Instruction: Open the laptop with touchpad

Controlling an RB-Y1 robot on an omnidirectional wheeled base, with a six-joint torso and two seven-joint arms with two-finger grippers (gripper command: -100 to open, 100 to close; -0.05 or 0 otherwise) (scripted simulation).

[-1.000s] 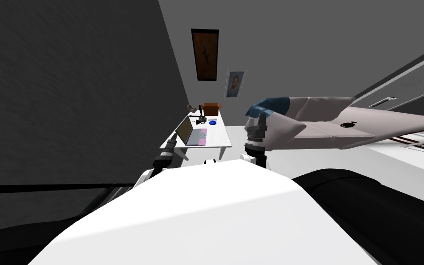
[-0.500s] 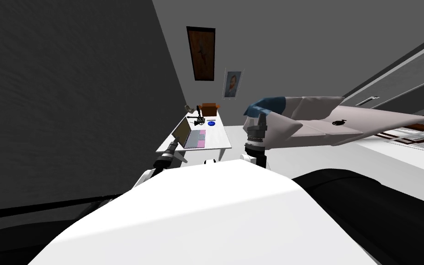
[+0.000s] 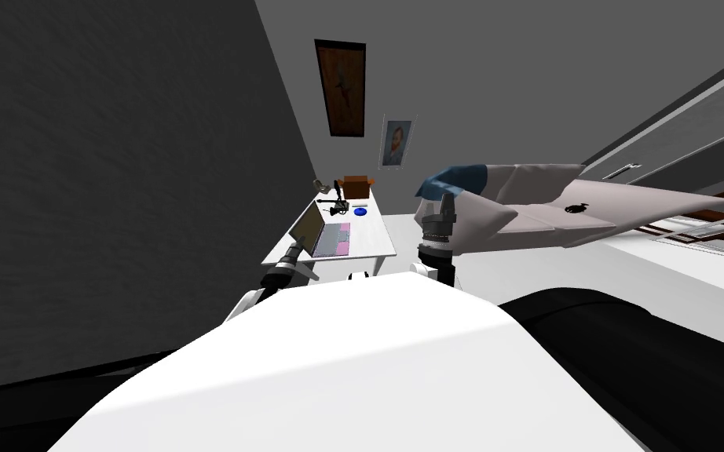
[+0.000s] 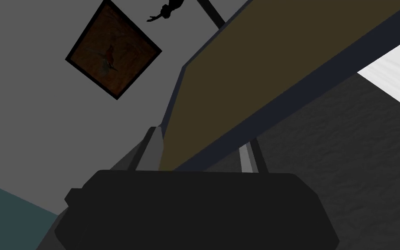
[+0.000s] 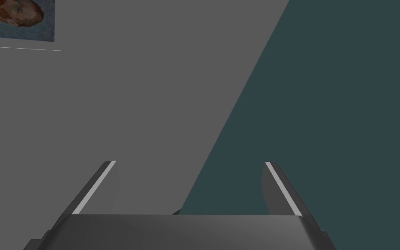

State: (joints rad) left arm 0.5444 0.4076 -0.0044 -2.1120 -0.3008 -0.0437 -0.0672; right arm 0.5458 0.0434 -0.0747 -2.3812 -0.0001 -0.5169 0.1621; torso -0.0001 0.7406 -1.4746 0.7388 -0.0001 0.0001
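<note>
Head view: A white rectangular table (image 3: 370, 238) stands ahead of me against the dark left wall. The dark-framed laptop with an olive-brown screen (image 3: 308, 225) sits on the table's near left part. Its lid is raised, the screen faces right, and the grey deck with pink strips lies flat on the top. The left gripper (image 3: 297, 249) is at the near corner of the lid. At the table's far end I note a brown open box (image 3: 357, 186), a small blue dish (image 3: 361, 211) and a black jointed item (image 3: 337, 205) too small to identify. To the right is a pale cushioned sofa (image 3: 545, 213) with a blue cushion (image 3: 451, 182) at its near left end. The right gripper (image 3: 447, 202) is held up in front of that end, well apart from the table.

Left wrist view: The lid's corner passes between the two fingers (image 4: 151, 149). One lies against the screen-side edge and the other against the dark back. They stand closer than their spread width, pinching the lid.

Right wrist view: The two blades are spread wide with nothing between them.
</note>
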